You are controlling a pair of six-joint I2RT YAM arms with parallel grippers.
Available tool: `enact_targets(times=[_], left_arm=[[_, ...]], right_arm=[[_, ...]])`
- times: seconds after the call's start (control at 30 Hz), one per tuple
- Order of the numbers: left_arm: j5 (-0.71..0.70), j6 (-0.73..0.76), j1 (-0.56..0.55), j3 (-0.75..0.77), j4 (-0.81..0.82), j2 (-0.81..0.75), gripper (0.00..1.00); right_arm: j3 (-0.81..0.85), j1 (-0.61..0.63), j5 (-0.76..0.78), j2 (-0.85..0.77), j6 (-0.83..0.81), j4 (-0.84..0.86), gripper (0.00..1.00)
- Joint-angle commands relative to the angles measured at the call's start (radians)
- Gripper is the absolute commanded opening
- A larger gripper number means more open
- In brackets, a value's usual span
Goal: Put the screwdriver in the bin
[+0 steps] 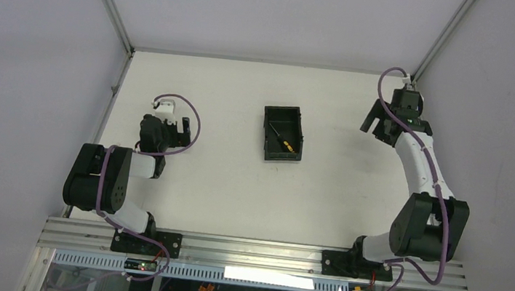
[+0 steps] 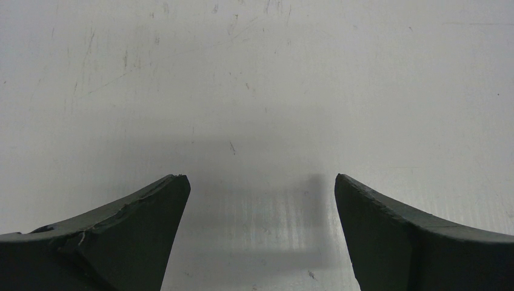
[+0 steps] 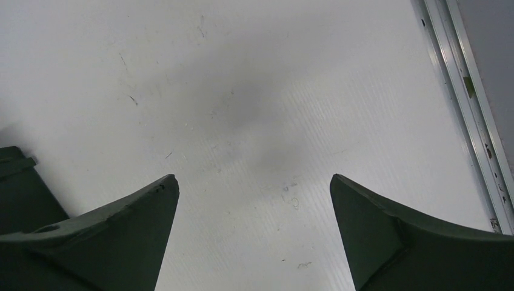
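The black bin stands at the middle of the white table. The tiny screwdriver, black with a yellow-orange end, lies inside the bin near its front right. My left gripper is open and empty over bare table, well left of the bin; the left wrist view shows only tabletop between its fingers. My right gripper is open and empty at the far right, well right of the bin; the right wrist view shows bare table between its fingers. A dark corner, apparently of the bin, shows at that view's left edge.
Grey enclosure walls stand around the table on the left, back and right. A metal rail runs along the table's right edge close to my right gripper. The arm bases sit on the rail at the near edge.
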Motion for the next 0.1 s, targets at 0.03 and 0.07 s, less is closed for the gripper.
enact_targets(times=[0.03, 0.07], left_arm=[[0.004, -0.001, 0.000, -0.001, 0.027, -0.021, 0.99], [0.004, -0.001, 0.000, -0.001, 0.027, -0.022, 0.99]], right_arm=[[-0.003, -0.012, -0.002, -0.018, 0.015, 0.025, 0.99], [-0.004, -0.012, -0.012, -0.023, 0.012, 0.029, 0.99]])
